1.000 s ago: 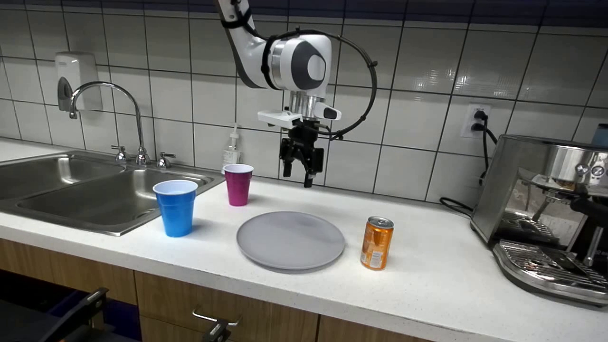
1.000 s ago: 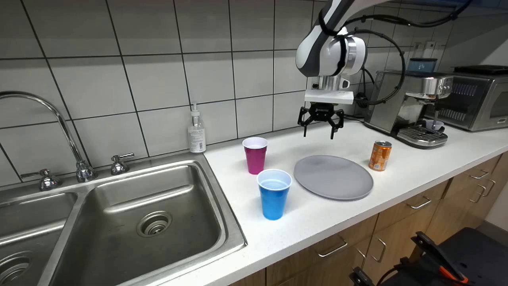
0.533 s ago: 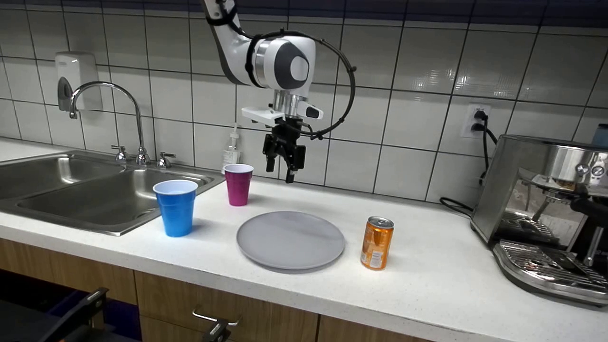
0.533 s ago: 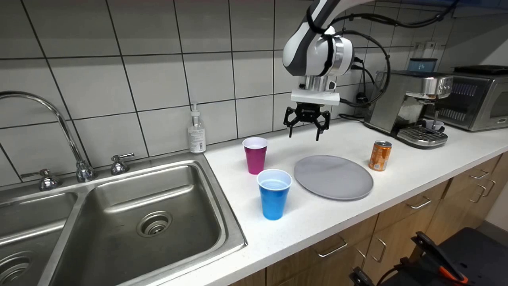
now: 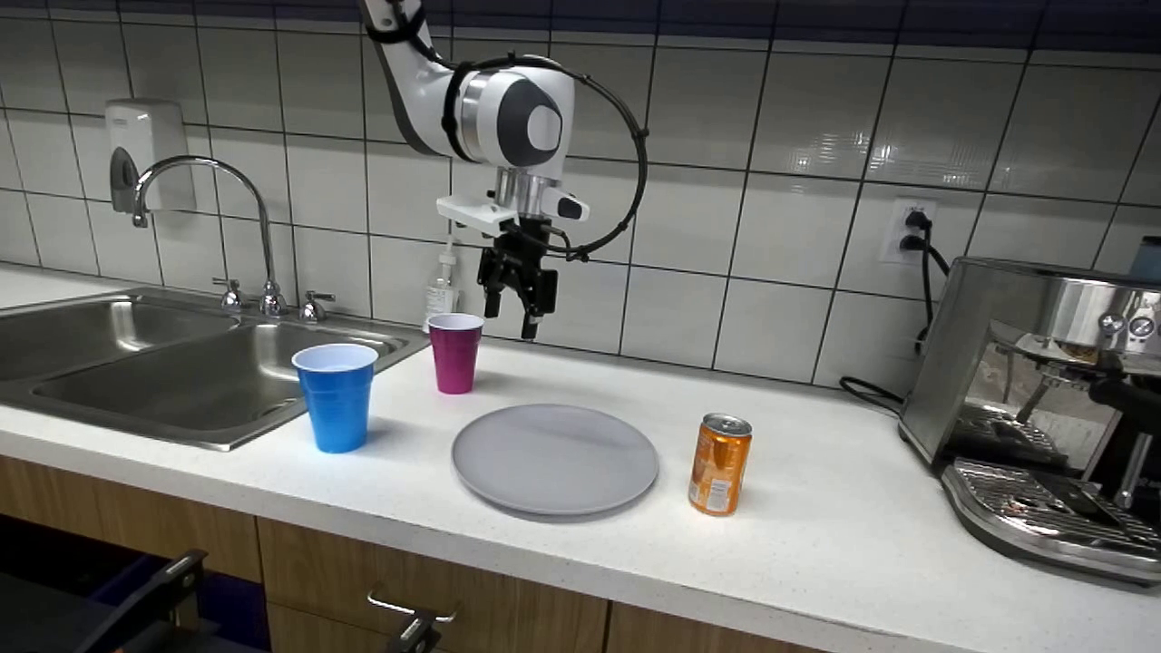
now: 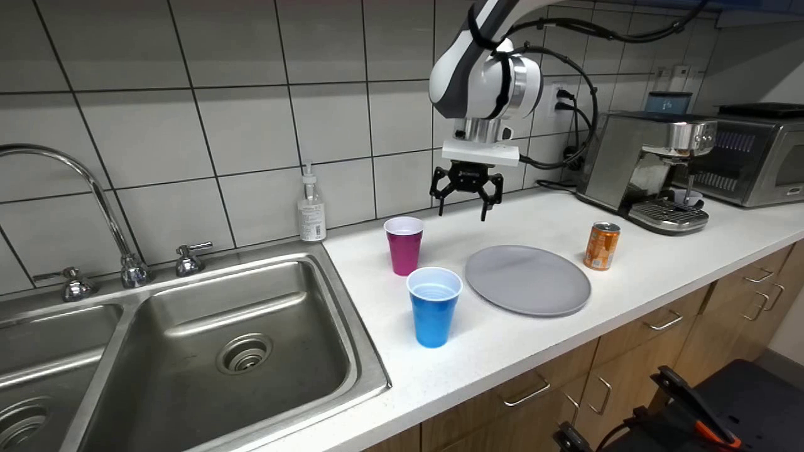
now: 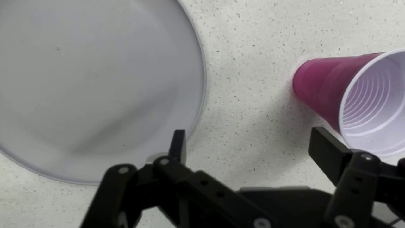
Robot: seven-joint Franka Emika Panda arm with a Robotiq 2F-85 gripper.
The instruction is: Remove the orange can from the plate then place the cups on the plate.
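Note:
The orange can [image 5: 719, 464] stands upright on the counter, apart from the grey plate [image 5: 555, 459], which has nothing on it. Two cups make up the rest: the blue one [image 5: 336, 399] and the magenta-purple cup [image 5: 454, 354], both upright on the white counter on the sink side of the plate. My gripper [image 6: 462, 213] hangs open above the counter, behind the plate and close to the magenta cup. In the wrist view, the gap of my gripper [image 7: 248, 137] holds nothing; the plate [image 7: 95, 79] lies to the left and the magenta cup [image 7: 322, 85] to the right. Blue cup and can are outside that view.
A steel sink [image 6: 352, 376] with a curved faucet [image 6: 81, 176] adjoins the cups' side. A soap bottle [image 6: 311, 210] stands by the tiled wall behind the magenta cup. The espresso machine [image 5: 1052, 390] occupies the far end past the can.
My open gripper has travelled along the wall toward the sink, from behind the plate to nearer the magenta cup. Can, plate and both cups have stayed in place.

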